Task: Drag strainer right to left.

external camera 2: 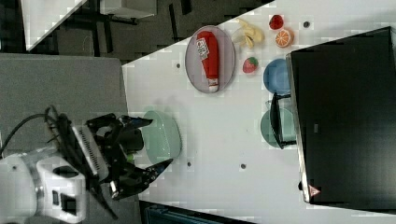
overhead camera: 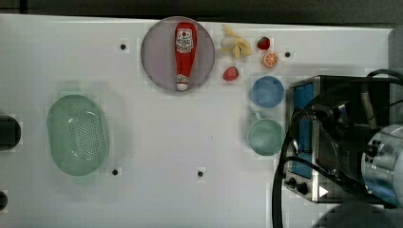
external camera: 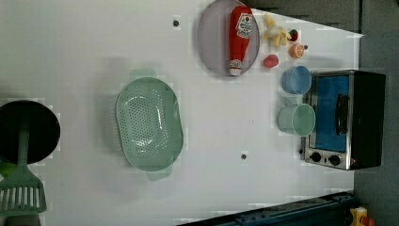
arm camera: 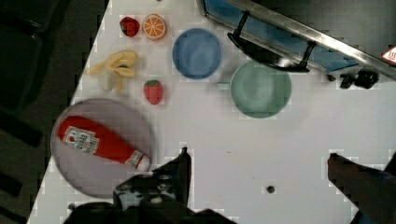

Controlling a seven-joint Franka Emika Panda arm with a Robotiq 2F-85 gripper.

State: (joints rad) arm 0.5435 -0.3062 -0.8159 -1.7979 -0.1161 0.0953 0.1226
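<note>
The strainer [overhead camera: 77, 135] is a large pale mint-green oval colander with a dotted bottom. It rests on the white table near the top view's left edge, and stands mid-table in the left view [external camera: 149, 123]. My gripper [external camera 2: 160, 142] is open, its two black fingers spread wide with nothing between them. In the right view it hangs in front of the strainer [external camera 2: 164, 136] and I cannot tell any contact. In the wrist view the gripper [arm camera: 258, 156] is high over the table, its fingers [arm camera: 180, 165] framing bare tabletop.
A grey plate [overhead camera: 157, 57] holds a ketchup bottle [overhead camera: 184, 54]. Toy fruits [overhead camera: 236, 45], a blue bowl [overhead camera: 267, 91] and a green mug [overhead camera: 265, 137] stand beside the toaster oven [external camera: 343, 117]. A black pan [external camera: 28, 132] and a green spatula [external camera: 21, 188] lie at the left view's left edge.
</note>
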